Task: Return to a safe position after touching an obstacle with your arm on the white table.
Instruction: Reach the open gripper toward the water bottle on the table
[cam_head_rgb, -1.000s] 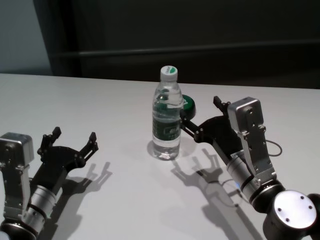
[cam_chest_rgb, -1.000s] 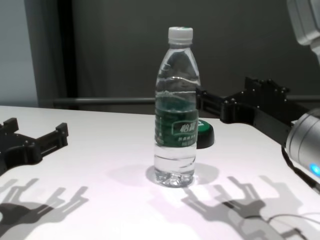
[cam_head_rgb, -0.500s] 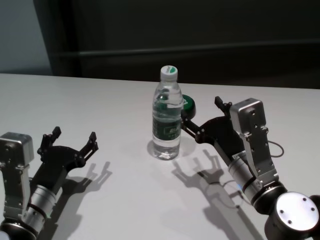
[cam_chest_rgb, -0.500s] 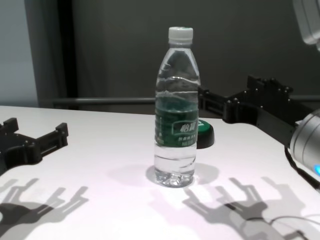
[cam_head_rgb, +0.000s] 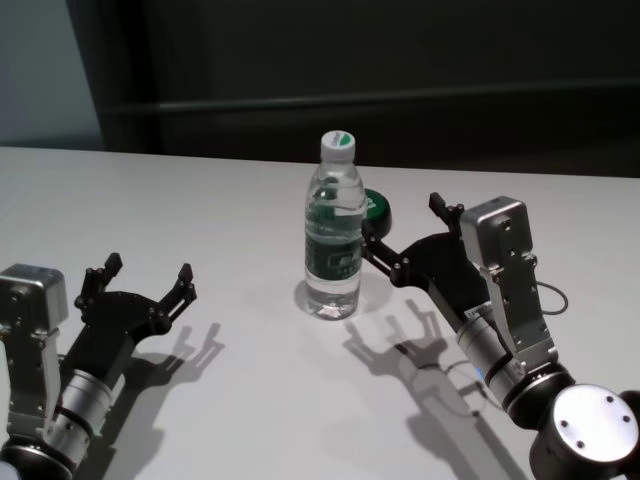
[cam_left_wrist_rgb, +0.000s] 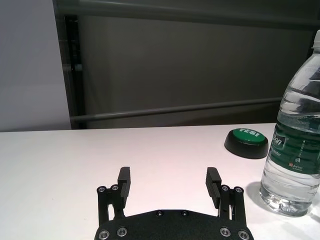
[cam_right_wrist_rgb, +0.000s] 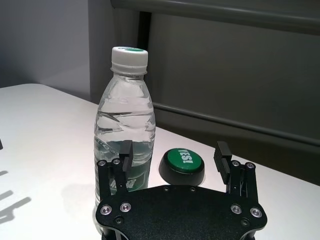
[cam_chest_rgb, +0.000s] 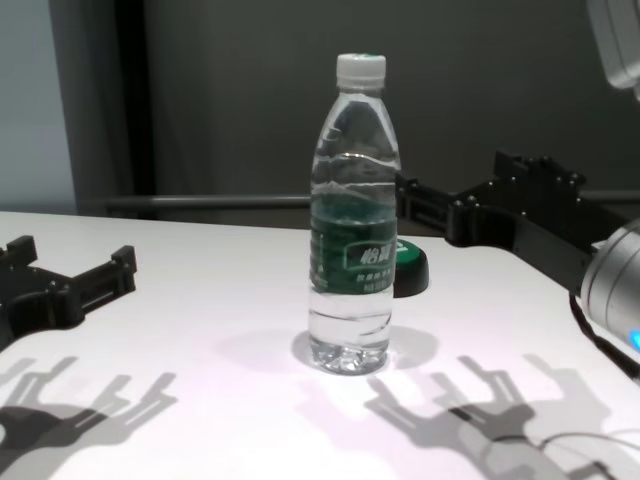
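Bottle (cam_head_rgb: 333, 236): stands upright near the middle of the white table (cam_head_rgb: 230, 210), cap on, water inside; in the head view it lies between my 2 arms, much closer to the right one.
Button (cam_head_rgb: 373, 208): a low black disc with a green top, just behind the bottle on its right side.
Right gripper (cam_head_rgb: 402, 232): my fingers are spread wide and grasp nothing. From the wrist camera 1 fingertip (cam_right_wrist_rgb: 125, 150) overlaps the bottle's lower body; whether it touches the plastic or sits just beside it, I cannot tell.
Left gripper (cam_head_rgb: 146, 283): my fingers are also released and empty, low over the table and well apart from the bottle.
Risk 1: the bottle is tall on a narrow base. If I pull my right arm away sideways across it, the near finger could catch the label and tip it.
Risk 2: a toppled bottle could roll on the smooth table and reach an edge.
Risk 3: a retreat swinging backward could strike the button.
Safer path, in my judgement: draw the right arm straight back toward my body, or lift first.
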